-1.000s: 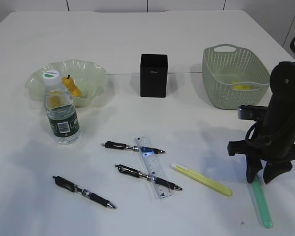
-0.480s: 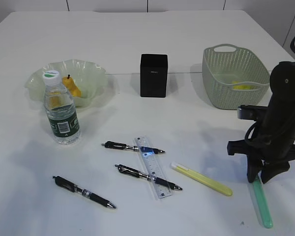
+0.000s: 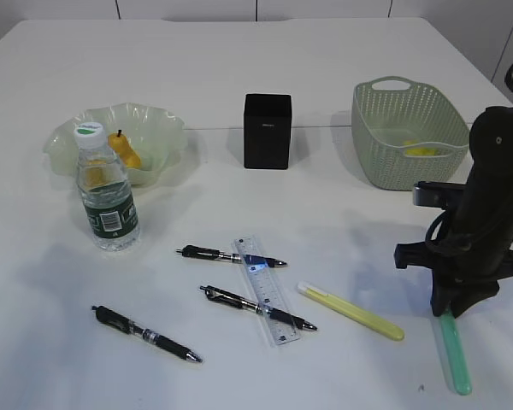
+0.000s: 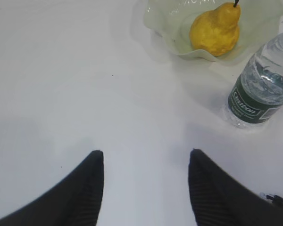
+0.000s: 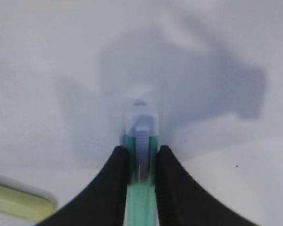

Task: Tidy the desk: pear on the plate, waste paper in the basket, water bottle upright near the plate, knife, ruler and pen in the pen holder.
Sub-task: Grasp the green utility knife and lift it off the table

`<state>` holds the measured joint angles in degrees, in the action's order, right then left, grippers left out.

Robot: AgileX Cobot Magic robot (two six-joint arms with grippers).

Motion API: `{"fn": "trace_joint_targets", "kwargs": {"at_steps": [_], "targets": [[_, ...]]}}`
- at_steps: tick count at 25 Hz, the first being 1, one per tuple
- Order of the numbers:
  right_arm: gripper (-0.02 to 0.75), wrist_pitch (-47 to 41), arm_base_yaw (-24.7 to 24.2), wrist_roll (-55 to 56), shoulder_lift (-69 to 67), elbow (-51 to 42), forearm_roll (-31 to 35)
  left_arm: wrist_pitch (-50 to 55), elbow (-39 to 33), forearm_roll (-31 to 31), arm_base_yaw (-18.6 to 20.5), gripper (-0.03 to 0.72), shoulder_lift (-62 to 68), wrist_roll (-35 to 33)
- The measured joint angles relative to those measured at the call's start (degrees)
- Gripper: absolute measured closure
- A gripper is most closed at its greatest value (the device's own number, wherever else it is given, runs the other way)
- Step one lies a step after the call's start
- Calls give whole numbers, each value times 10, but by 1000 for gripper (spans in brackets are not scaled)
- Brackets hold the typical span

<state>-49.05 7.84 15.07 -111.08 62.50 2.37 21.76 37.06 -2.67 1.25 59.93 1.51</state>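
Note:
My right gripper is shut on the top end of a green knife that lies on the table at the front right. A yellow knife lies to its left. A clear ruler and three black pens lie at the front centre. The pear is on the green plate. The water bottle stands upright beside the plate. My left gripper is open and empty over bare table.
The black pen holder stands at the back centre. The green basket at the back right holds yellow waste paper. The left arm does not show in the exterior view.
My right gripper's fingers have come together around the green knife's top end. Nothing else has moved.

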Motion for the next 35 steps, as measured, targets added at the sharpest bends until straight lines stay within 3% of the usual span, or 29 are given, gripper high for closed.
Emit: {"fn": "trace_joint_targets", "kwargs": {"at_steps": [35], "targets": [[612,-4,0,-3,0,0,12,0,0,0,0,286,0,0]]}}
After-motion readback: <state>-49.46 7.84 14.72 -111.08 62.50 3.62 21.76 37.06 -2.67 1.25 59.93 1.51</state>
